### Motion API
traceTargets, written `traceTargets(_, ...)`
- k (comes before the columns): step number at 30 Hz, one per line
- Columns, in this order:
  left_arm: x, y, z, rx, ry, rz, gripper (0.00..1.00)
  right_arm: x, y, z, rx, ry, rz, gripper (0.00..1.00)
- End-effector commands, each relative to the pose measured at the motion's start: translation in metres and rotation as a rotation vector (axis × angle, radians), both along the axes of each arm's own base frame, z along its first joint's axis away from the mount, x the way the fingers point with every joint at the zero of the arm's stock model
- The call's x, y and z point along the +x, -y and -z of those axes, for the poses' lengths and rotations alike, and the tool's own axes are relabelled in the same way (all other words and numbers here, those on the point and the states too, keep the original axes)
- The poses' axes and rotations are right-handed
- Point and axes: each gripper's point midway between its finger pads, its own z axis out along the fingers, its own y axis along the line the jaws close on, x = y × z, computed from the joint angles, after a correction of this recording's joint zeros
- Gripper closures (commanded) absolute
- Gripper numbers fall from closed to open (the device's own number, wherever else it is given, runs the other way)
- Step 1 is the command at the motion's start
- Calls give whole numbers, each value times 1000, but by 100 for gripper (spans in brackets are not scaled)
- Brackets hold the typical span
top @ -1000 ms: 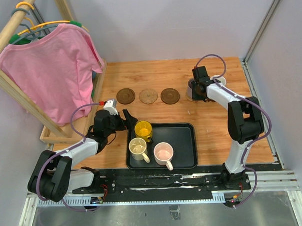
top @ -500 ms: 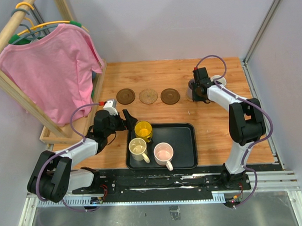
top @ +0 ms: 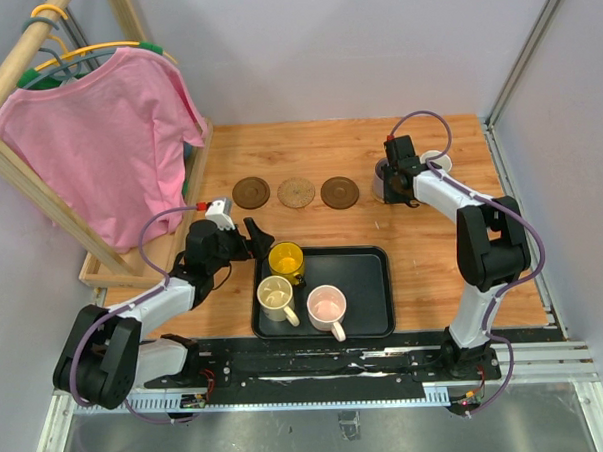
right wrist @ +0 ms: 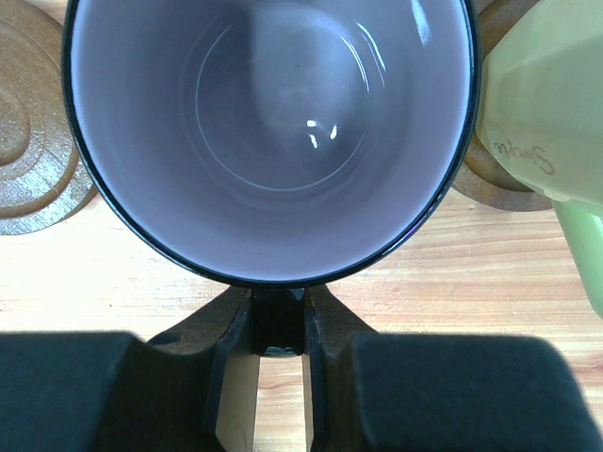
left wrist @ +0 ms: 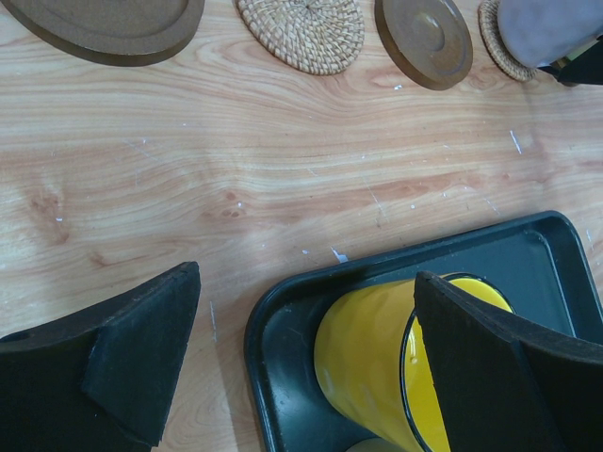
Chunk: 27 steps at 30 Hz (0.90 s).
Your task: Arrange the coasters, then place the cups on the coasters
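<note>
Three brown coasters [top: 251, 193] [top: 296, 192] [top: 340, 192] lie in a row on the wooden table. My right gripper [right wrist: 278, 315] is shut on the handle of the purple-grey cup [right wrist: 273, 122], which stands over a woven coaster [left wrist: 499, 52] at the row's right end. Just right of that cup, a pale yellow-green cup [right wrist: 546, 104] sits on another coaster [right wrist: 499, 179]. My left gripper [left wrist: 311, 367] is open at the tray's far left corner, its right finger [left wrist: 480, 367] in front of the yellow cup [left wrist: 377, 348]. Cream [top: 276, 295] and pink [top: 326, 307] cups also stand on the tray.
The black tray [top: 369, 283] lies near the front edge between the two arms. A wooden rack with a pink shirt [top: 108, 144] stands along the left side. Metal frame posts [top: 529, 56] border the right.
Almost nothing: the right gripper with the purple-grey cup has shifted very slightly. The left arm is still.
</note>
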Motion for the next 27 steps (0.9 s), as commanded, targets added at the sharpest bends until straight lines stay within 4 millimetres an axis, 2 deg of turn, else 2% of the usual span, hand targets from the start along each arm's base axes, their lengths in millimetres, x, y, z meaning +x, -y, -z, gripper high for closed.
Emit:
traceTargets(1,0,1,-6,-6,26,4,0,8,-6,-13,11,59,11,99)
traceTargets(9,-1,1,-6,-7,25,4,0,4,-6,-7,9,40,20,96)
traceTargets(14,-2,1,-5,-7,21,3,0,3,-6,-5,4,34,20,80)
traceTargets(20,-2,2,-5,-8,22,4,0,2,-8,-5,2,32,11,54)
traceTargets(23,-1,2,-6,-10,25,5,0,2,-9,-7,2,35,7,47)
traceTargets(27,-1,2,-7,-10,26,8,0,2,-9,-11,0,43,7,45)
